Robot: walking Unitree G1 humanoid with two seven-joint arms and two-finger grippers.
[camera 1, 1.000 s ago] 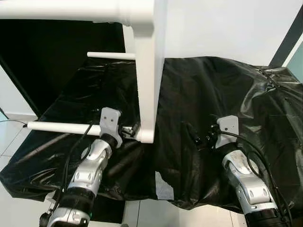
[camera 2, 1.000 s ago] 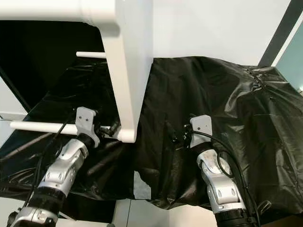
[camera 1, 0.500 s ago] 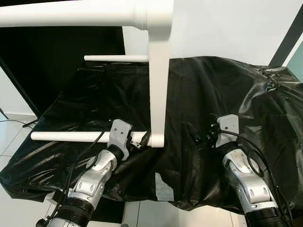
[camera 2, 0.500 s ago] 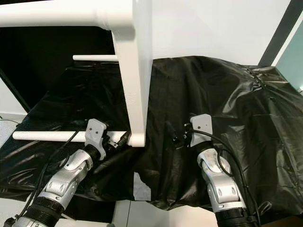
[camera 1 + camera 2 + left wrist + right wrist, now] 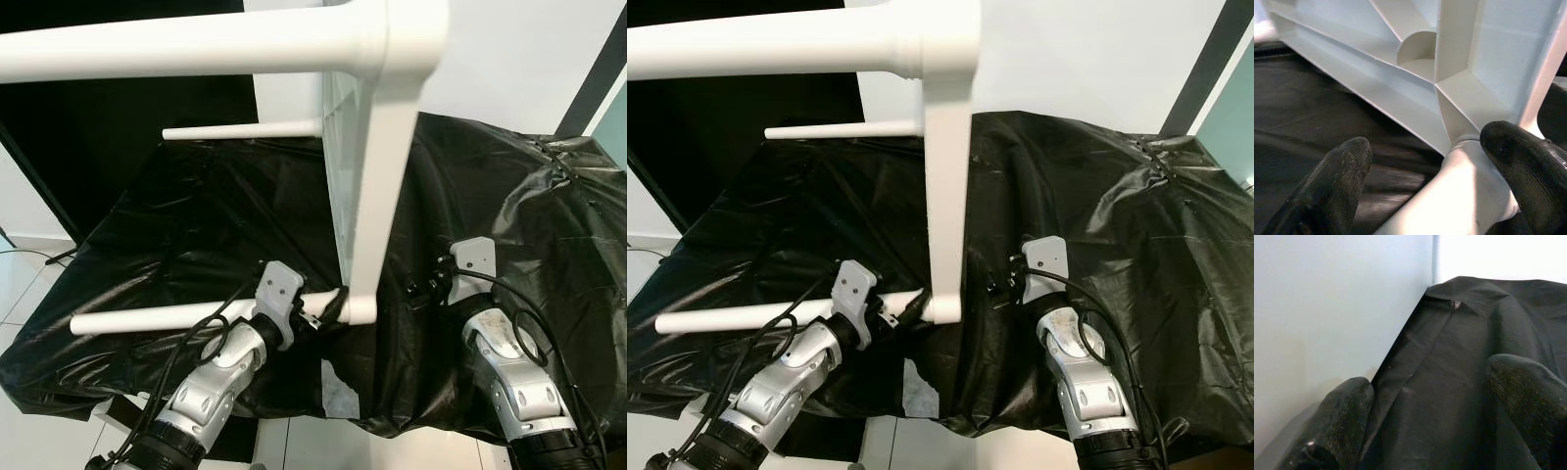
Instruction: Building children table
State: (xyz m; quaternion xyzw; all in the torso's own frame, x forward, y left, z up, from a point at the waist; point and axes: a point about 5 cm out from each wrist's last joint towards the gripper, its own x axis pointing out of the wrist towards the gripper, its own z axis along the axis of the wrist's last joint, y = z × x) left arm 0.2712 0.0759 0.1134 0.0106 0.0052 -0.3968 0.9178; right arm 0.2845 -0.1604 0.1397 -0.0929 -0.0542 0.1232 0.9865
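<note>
Fingers point(image 5: 1528, 166) of the left gripper point(image 5: 328, 315) are straddling the lower white table leg point(image 5: 176, 316) right where it is meeting the corner of the white plastic children's table point(image 5: 377, 186); one finger is lying against the leg, though whether the pair is truly squeezing it is hard to judge from this close. That table is standing on edge on the black plastic sheet point(image 5: 490, 186), its ribbed underside facing the left wrist camera, with three legs sticking out toward the robot's left, the nearest one point(image 5: 196, 44) crossing overhead. Just to the right, the right gripper point(image 5: 416, 289) is hovering with its fingers point(image 5: 1342, 416) spread wide and empty over the black sheet, near the table's lower corner.
</note>
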